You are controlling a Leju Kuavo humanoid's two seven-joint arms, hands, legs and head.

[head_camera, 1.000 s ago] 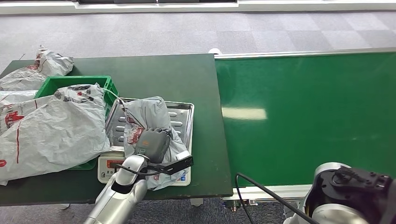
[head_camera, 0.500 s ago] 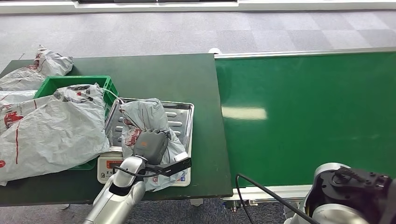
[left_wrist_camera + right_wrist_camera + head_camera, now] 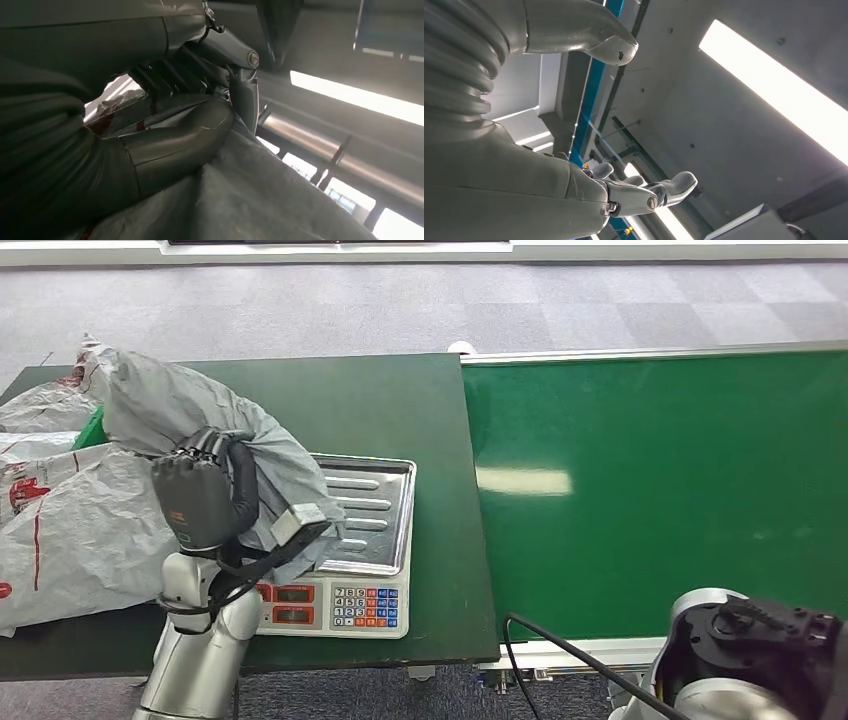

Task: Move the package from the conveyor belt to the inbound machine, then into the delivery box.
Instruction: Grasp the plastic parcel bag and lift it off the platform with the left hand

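My left hand (image 3: 205, 498) grips a grey plastic package (image 3: 170, 405), lifted off the scale and held over the table's left side, above the green box (image 3: 94, 426). In the left wrist view the thumb (image 3: 180, 145) presses on the grey package (image 3: 240, 205) and the dark fingers (image 3: 165, 80) curl round it. The inbound machine, a scale with a steel tray (image 3: 370, 510) and keypad (image 3: 360, 606), stands bare. The green conveyor belt (image 3: 660, 480) on the right carries nothing. My right hand (image 3: 634, 195) points up at the ceiling, fingers apart, holding nothing.
Other grey and white packages (image 3: 70, 530) are heaped over the green box at the left, one more (image 3: 40, 400) at the far left corner. The dark green table (image 3: 340, 400) is bare behind the scale. A black cable (image 3: 570, 655) runs at the lower right.
My left hand has lifted the grey package off the scale tray and carried it up and to the left, over the heap at the box. The tray is now bare.
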